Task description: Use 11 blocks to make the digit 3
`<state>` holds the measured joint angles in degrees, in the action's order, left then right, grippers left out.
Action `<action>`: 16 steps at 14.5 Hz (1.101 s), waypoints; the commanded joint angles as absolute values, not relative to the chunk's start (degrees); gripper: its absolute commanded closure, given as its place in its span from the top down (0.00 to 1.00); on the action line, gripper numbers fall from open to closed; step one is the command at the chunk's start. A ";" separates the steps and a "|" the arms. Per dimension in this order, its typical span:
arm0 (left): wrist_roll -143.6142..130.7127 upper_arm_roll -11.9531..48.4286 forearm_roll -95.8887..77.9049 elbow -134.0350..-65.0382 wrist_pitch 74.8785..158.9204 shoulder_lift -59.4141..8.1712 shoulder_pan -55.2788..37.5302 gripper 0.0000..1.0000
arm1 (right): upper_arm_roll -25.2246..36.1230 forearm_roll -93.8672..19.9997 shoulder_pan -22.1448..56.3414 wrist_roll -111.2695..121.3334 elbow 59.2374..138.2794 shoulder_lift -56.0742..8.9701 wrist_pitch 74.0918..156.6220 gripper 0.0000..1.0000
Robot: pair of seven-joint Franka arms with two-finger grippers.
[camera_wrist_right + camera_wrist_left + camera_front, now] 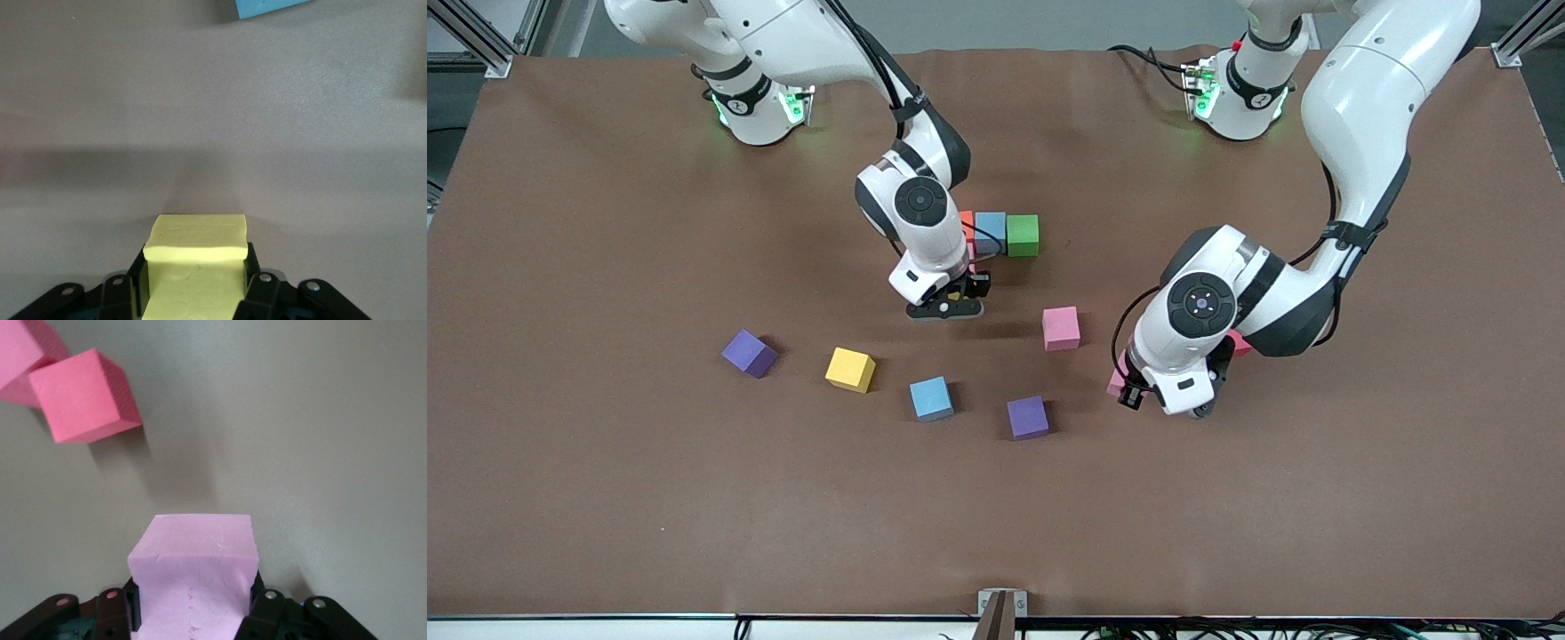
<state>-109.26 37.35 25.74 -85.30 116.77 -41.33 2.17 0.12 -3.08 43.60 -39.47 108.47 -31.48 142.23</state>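
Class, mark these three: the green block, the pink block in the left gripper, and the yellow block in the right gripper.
green block [1023, 235], front view, top face
pink block [193, 577], left wrist view, facing side
yellow block [197, 253], right wrist view, front edge

Near edge: bare brown table [996, 533], wide room to pass.
Loose row: purple block [749, 353], yellow block [850, 369], blue block [931, 398], second purple block [1028, 417], with gaps between them.
Middle: pink block [1061, 327] stands between the two arms.
Row by right arm: blue cube [990, 232] and green cube [1023, 235] touching, no gap.
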 commanded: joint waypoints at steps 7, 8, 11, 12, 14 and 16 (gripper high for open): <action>-116.37 37.44 25.31 -85.78 116.54 -40.34 1.85 0.56 | 0.09 -3.78 44.03 -41.13 110.74 -29.44 141.68 0.40; -116.37 37.35 25.57 -85.87 116.54 -40.43 1.76 0.56 | 0.17 -3.87 44.03 -41.13 110.74 -29.44 141.68 0.40; -116.37 37.35 25.84 -85.78 116.63 -40.43 1.67 0.56 | 0.09 -3.78 44.03 -41.13 110.74 -29.44 141.16 0.41; -116.28 37.35 25.84 -85.78 116.63 -40.43 1.76 0.56 | 0.09 -3.87 44.03 -41.13 110.66 -29.36 140.80 0.41; -116.28 37.35 25.84 -85.78 117.07 -40.43 1.85 0.56 | 0.09 -3.78 44.03 -41.04 110.65 -29.36 140.54 0.41; -116.28 37.35 25.84 -85.78 117.42 -40.52 1.85 0.56 | 0.09 -3.78 44.03 -41.04 110.65 -29.44 140.54 0.41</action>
<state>-115.75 37.33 25.74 -85.31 116.95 -41.33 1.70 0.07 -3.09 43.61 -40.22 108.47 -31.36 141.24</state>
